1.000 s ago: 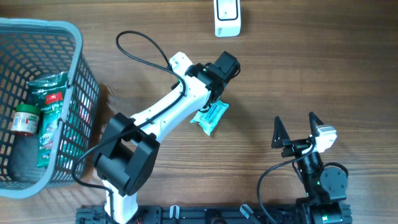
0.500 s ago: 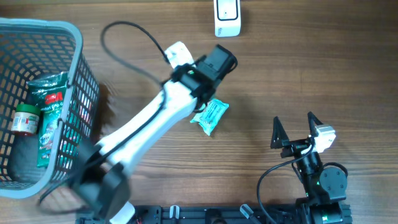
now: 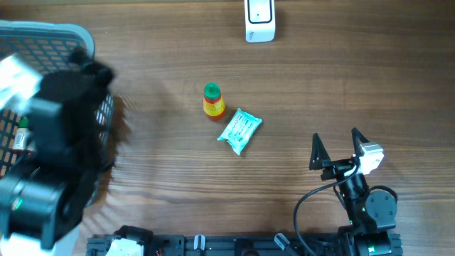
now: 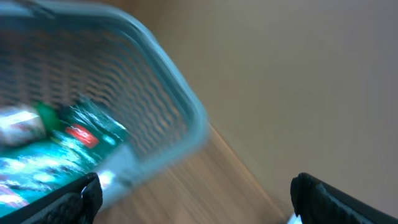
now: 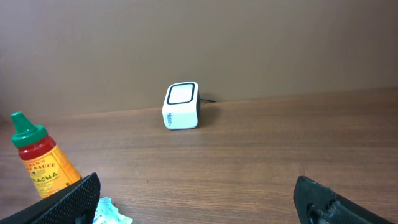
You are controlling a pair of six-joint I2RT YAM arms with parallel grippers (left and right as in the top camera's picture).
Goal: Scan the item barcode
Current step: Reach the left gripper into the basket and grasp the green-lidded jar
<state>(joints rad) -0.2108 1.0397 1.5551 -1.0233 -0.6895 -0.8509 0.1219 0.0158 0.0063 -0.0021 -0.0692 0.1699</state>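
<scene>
Both sets of jaws are spread wide with nothing in them. The right gripper (image 3: 336, 139) sits lower right, and the left gripper (image 4: 199, 196) hangs over the basket (image 3: 50, 28) at the left edge, all blur from above. The little sauce bottle (image 3: 212, 100) stands upright mid-frame, with a teal packet (image 3: 239, 131) lying just beside it, apart I think. The scanner (image 3: 259, 20) is top centre, well apart. My guess is the stuff's laid out there so the right arm can reach it and carry one to the scanner window.
</scene>
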